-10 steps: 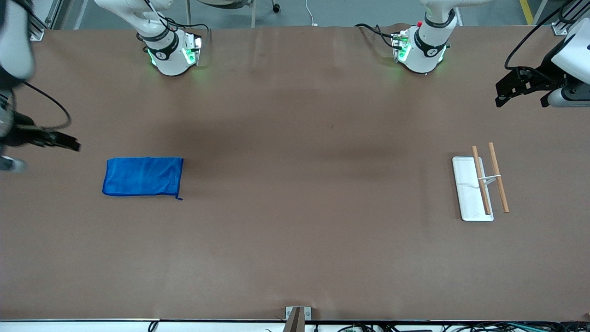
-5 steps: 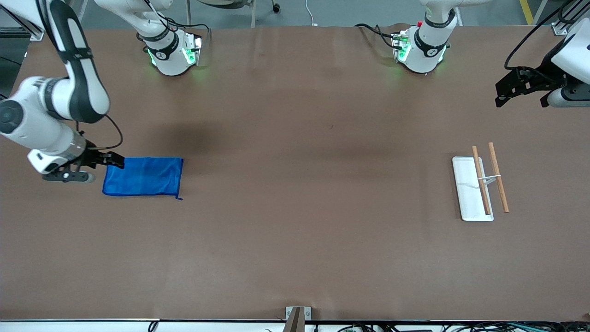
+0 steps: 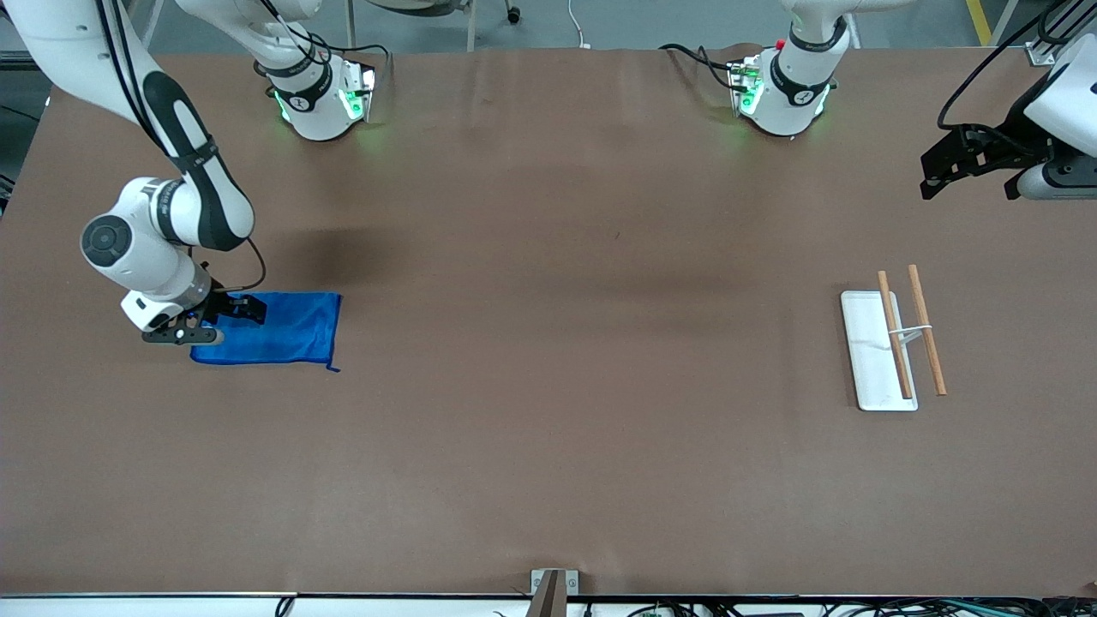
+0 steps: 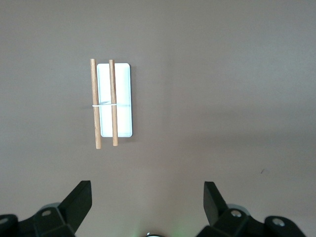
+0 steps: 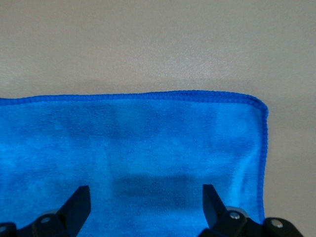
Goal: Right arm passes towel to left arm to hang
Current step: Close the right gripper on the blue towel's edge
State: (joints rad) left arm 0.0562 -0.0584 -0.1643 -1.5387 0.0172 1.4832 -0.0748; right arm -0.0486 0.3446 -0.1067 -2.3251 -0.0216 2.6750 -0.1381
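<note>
Black fingers of the right gripper are spread apart over the blue towel, lying flat toward the right arm's end of the table. The left gripper waits with its fingers apart above the table near the rack.

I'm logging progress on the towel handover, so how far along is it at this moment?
Early. Nothing is finished: the towel lies flat on the table. In hand: the right tool is over the towel's edge at the right arm's end, open, nothing gripped. Left: grasp, lift, pass, hang. The left tool waits open above the rack with two wooden bars.
</note>
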